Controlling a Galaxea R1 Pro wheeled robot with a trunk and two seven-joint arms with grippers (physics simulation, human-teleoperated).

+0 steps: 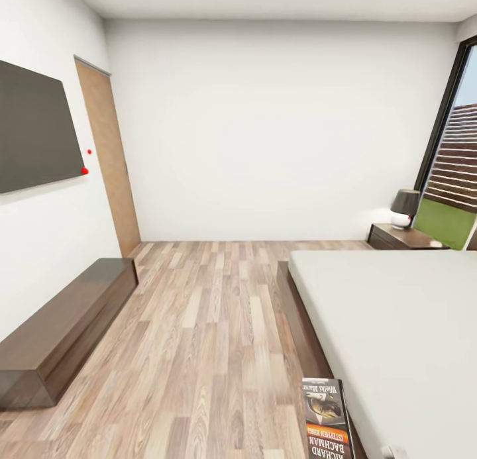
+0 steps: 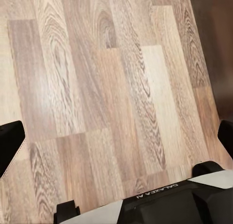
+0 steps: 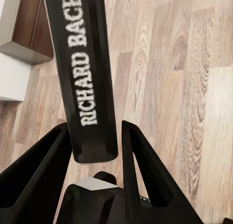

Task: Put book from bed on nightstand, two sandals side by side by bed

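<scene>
White walls and wood-plank floor (image 1: 199,326) frame our head view: bed (image 1: 397,326) on our right, long dark bench (image 1: 59,333) along the left wall, nightstand (image 1: 401,237) with a lamp (image 1: 404,209) beyond the bed's far corner by the window. The book (image 1: 326,419) shows at the bottom edge, cover up, held over the floor beside the bed frame. We judge it is off the mattress and carried low for transport toward the nightstand.

In the right wrist view, our right gripper (image 3: 94,151) has its two black fingers (image 3: 138,161) clamped on the book's spine end, "RICHARD BACH…" legible between them. Our left gripper (image 2: 116,141) hangs over bare planks, fingertips wide apart, holding nothing. Sandals not located from this position.
</scene>
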